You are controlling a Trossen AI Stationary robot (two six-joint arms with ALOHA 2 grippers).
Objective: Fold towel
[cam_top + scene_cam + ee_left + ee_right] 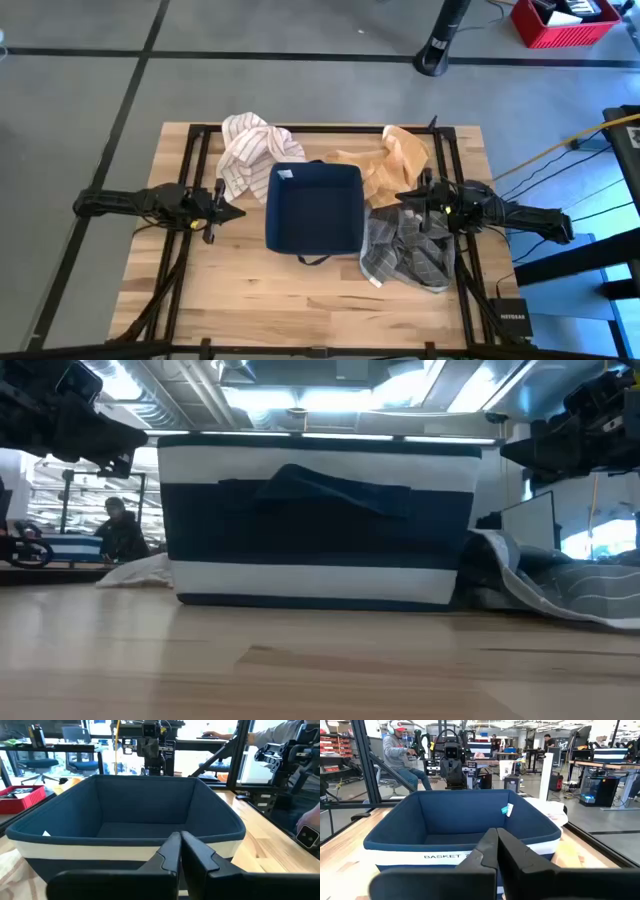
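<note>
Left gripper [236,212]: hovering over the wooden table [250,300] at the left side, fingers pressed together, clasping nothing, pointing toward the basket; same fingers [172,852] showing closed in the left wrist view, aimed at the basket's near wall.

White striped towel [250,150]: lying crumpled on the table behind the left gripper, touching the basket's far left corner; showing as a pale heap [140,572] at the basket's left in the low view.

Basket [314,208]: sitting upright at the table's middle, between the two grippers; dark blue fabric with a white band [320,575], open at the top, showing only its own blue lining [145,812]; small tag hanging at the rim [507,810]; loop handle [312,260] trailing from the near edge; wording "BASKET" printed on the white band [442,856].

Tan towel [385,160]: lying bunched on the table just right of the basket's far corner, touching it.

Grey striped towel [408,255]: lying rumpled against the basket's right wall, partly under the right gripper; draping low at the right [560,595] in the low view.

Right gripper [402,197]: hovering above the grey towel's far edge, fingers [495,850] clenched shut, grasping nothing, pointing at the basket.
</note>
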